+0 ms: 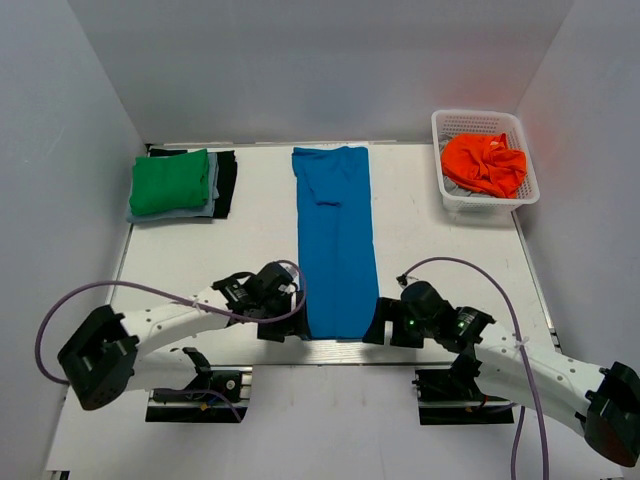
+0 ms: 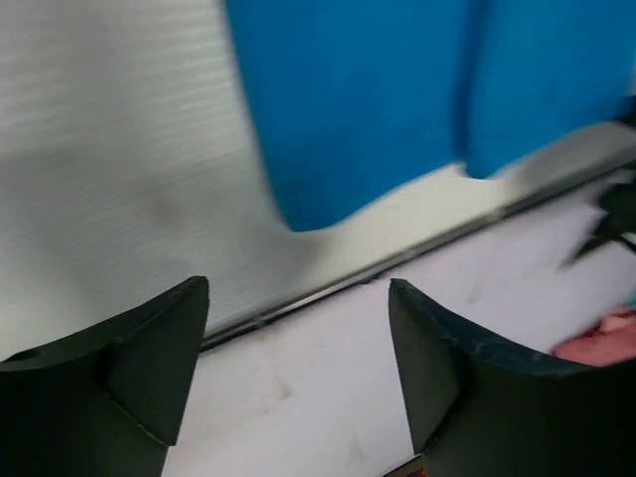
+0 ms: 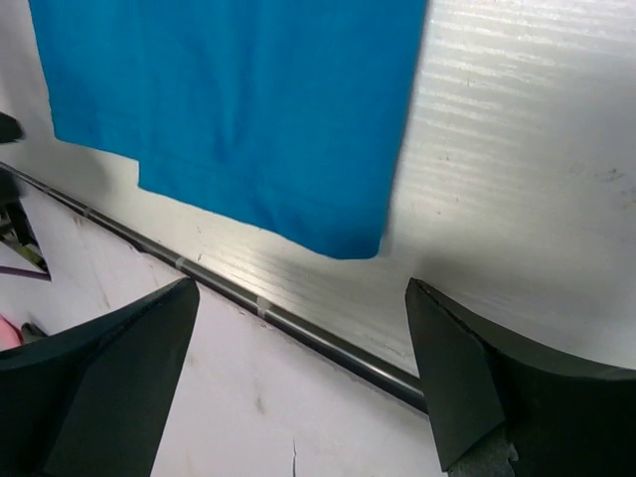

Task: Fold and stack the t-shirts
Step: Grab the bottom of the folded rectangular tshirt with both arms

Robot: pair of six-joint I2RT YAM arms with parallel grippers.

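The blue t-shirt point(image 1: 336, 240) lies folded into a long strip down the middle of the table point(image 1: 430, 230), hem at the near edge. Both grippers flank that hem, left gripper point(image 2: 298, 298) and right gripper point(image 3: 303, 288), jaws spread and gripping nothing. The green t-shirt point(image 1: 170, 180) tops a folded stack far left; the orange t-shirt point(image 1: 485, 165) sits in the basket point(image 1: 447, 125).

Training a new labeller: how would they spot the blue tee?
Look at the middle of the table. The blue tee lies flat as a long strip; the green tee tops a folded stack, the orange tee is crumpled in the basket.
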